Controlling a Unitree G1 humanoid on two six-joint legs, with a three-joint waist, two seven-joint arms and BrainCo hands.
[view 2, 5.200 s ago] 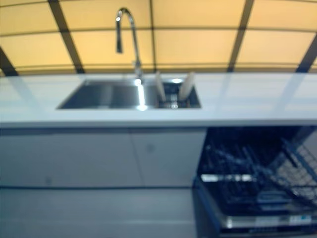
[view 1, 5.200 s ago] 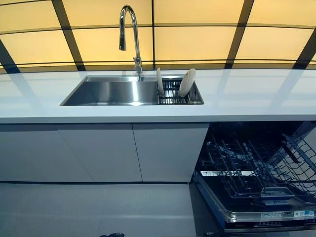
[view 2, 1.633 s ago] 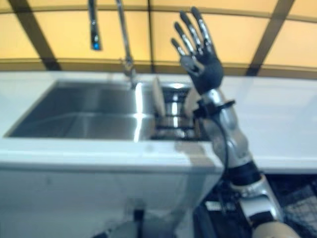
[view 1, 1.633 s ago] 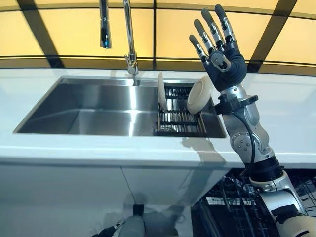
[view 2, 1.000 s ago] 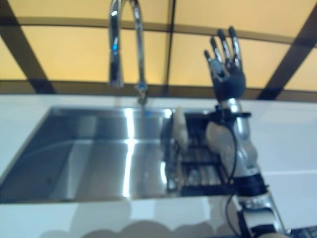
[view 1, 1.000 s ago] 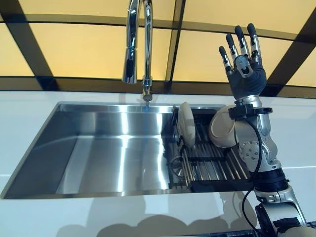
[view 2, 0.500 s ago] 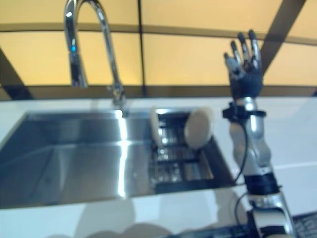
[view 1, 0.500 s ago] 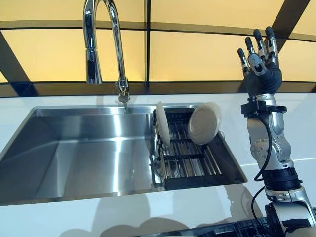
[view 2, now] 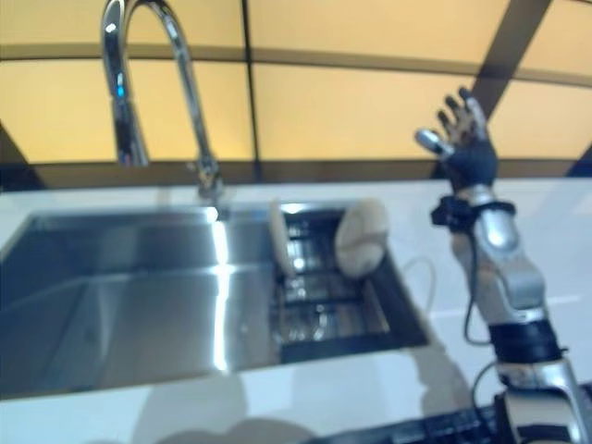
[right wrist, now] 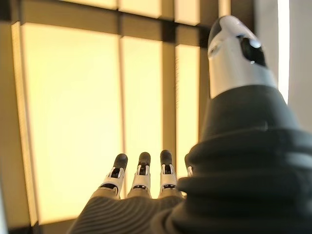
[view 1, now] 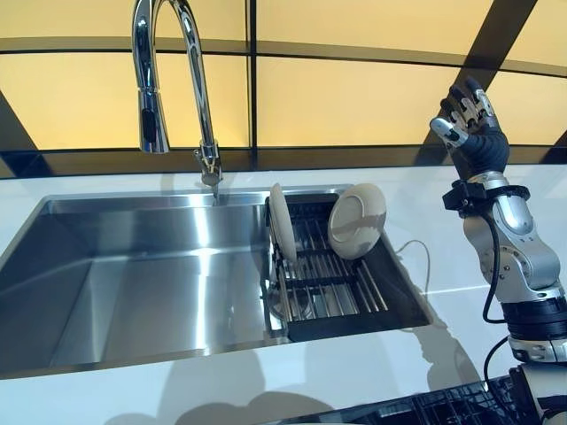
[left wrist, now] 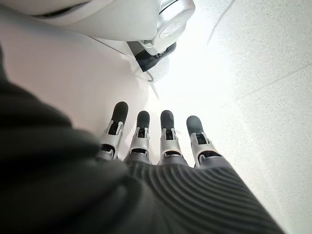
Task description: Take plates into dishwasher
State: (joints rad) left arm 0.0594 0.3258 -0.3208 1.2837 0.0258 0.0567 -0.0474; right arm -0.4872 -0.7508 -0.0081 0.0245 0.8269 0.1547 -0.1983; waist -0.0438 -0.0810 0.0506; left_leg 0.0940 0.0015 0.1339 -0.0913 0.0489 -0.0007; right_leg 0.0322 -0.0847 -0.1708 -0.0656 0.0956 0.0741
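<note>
The right hand [view 1: 469,124] is raised above the white worktop [view 1: 461,257], to the right of the sink [view 1: 133,274] and in front of the yellow panelled wall [view 1: 354,97]. Its fingers [right wrist: 141,178] are extended and relaxed, and it holds nothing. The hand is well apart from both plates.

The left hand [left wrist: 156,146] appears only in its own wrist view. Its fingers [left wrist: 168,131] are straight, point toward the pale floor [left wrist: 253,63] and grasp nothing.

The steel sink is recessed in the worktop. A dark wire rack [view 1: 332,283] fills its right-hand section. Two cream plates stand on edge in this rack:
- The left plate [view 1: 282,221] stands at the rack's left side, nearly upright and seen almost edge-on.
- The right plate [view 1: 357,220] stands near the rack's far right corner, tilted, with its round face turned toward the camera.

The two plates are apart from each other, with bare rack bars between them. The left basin of the sink holds nothing visible.

A tall curved chrome tap [view 1: 173,80] rises at the far edge of the sink, just left of the rack.

A dark wire basket of the dishwasher [view 1: 443,409] shows at the near right, below the worktop edge. No plate is visible in it.
</note>
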